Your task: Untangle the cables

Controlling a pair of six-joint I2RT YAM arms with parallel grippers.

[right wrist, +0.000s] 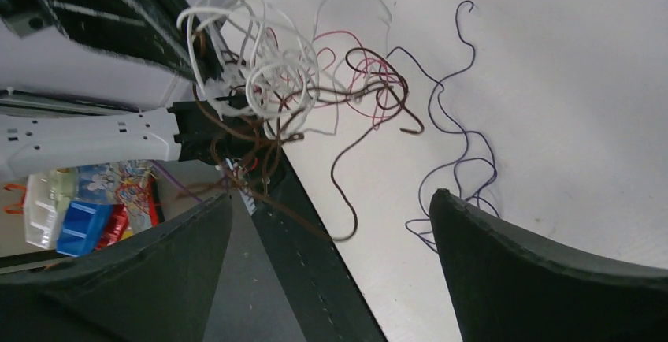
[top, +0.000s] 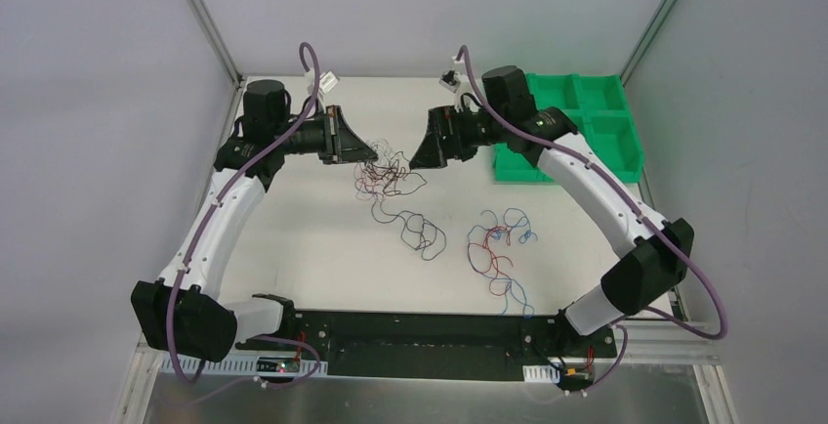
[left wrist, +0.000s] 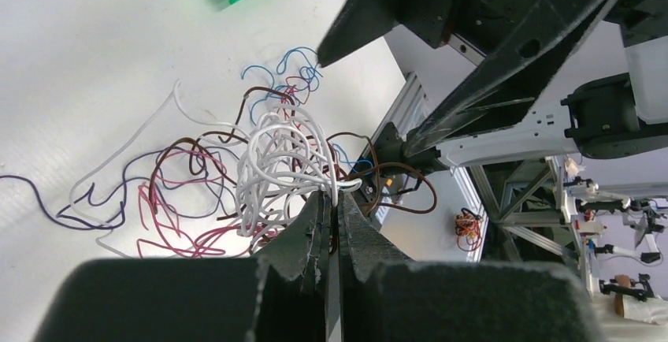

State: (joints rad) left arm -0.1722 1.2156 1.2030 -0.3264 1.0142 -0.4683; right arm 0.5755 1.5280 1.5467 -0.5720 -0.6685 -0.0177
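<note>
A tangled bunch of thin cables [top: 389, 172] in white, red, brown and dark blue hangs between my two grippers at the far middle of the table. My left gripper [top: 371, 152] is shut on a white cable of the bunch [left wrist: 280, 161], pinched at its fingertips [left wrist: 335, 200]. My right gripper [top: 414, 162] is open and empty just right of the bunch [right wrist: 276, 82]; its fingers [right wrist: 504, 271] stand wide apart. A dark blue strand [top: 415, 231] trails toward me. A loose red and blue heap [top: 500, 248] lies at the right.
A green bin with compartments [top: 576, 126] stands at the far right, behind the right arm. White cameras sit on the wrists of my arms. The enclosure's grey walls and metal posts border the table.
</note>
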